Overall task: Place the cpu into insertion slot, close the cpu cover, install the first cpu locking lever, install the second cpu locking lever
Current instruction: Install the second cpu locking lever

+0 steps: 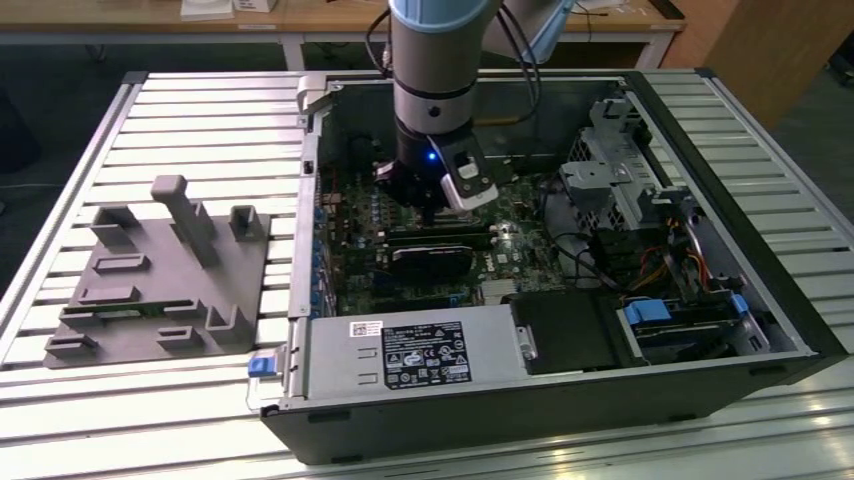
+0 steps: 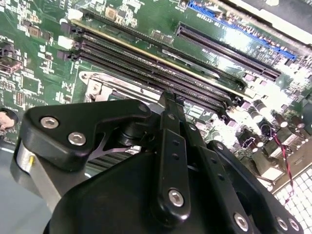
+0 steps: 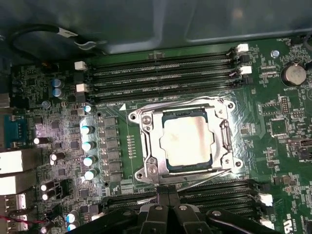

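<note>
My gripper [image 3: 168,199] hangs low over the green board [image 3: 273,122] inside the open computer case [image 1: 787,330]. In the first wrist view my two fingers [image 3: 163,195] stand pressed together, with no gap between their tips, and nothing is held between them. Their tips sit right at the near edge of the socket frame, where a thin metal lever [image 3: 195,181] runs along that side. I cannot tell whether the tips touch the lever or only hover just above it.

The chip [image 3: 187,143] lies flat in its socket, its pale metal face showing through the square window of the cover [image 3: 151,146]. The cover is folded down flat around the chip, framing it on all sides.

In the second wrist view my gripper [image 2: 168,97] points down beside the long black memory slots [image 2: 161,73], close to them.

Room is tight along two sides of the socket: rows of memory slots [image 3: 161,73] run along the far side, and another row lies on the near side under my fingers. A column of small round capacitors [image 3: 87,146] stands on a third side, a little apart from the socket frame.

In the exterior view my arm [image 1: 434,90] comes straight down into the middle of the case, with the case walls well apart from it. A grey parts holder [image 1: 160,280] sits on the slatted table [image 1: 200,110] toward the exterior view's left, outside the case.
</note>
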`<state>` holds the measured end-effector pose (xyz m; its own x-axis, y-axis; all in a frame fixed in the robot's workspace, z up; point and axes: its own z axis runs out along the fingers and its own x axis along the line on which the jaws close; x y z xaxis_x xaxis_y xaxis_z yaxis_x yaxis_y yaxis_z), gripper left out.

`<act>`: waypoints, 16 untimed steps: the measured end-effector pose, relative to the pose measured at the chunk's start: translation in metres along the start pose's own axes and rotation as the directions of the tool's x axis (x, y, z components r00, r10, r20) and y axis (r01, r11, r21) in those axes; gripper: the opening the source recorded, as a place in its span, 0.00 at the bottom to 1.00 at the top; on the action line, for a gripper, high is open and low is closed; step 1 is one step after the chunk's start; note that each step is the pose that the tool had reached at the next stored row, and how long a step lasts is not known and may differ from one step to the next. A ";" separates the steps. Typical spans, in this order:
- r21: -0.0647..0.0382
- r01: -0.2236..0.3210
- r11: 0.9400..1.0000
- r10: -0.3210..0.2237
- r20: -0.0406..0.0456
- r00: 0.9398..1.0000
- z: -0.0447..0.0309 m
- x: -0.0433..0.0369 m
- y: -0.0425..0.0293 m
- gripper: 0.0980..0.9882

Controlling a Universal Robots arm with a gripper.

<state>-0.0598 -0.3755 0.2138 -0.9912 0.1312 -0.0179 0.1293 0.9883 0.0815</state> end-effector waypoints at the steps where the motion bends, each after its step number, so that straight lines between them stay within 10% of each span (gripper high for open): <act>1: -0.008 0.001 1.000 -0.001 -0.001 1.000 0.0003 0.0004 -0.0005 0.01; 5: -0.038 0.006 0.999 -0.006 -0.005 1.000 0.0015 0.0022 -0.0035 0.01; 11: -0.052 0.009 0.999 -0.010 -0.005 1.000 0.0025 0.0031 -0.0147 0.01; 16: -0.092 0.012 0.996 -0.013 -0.010 1.000 0.0048 0.0057 -0.0185 0.01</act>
<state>-0.0677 -0.3926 0.2074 -0.9931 0.1173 -0.0086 0.1140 0.9784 0.1725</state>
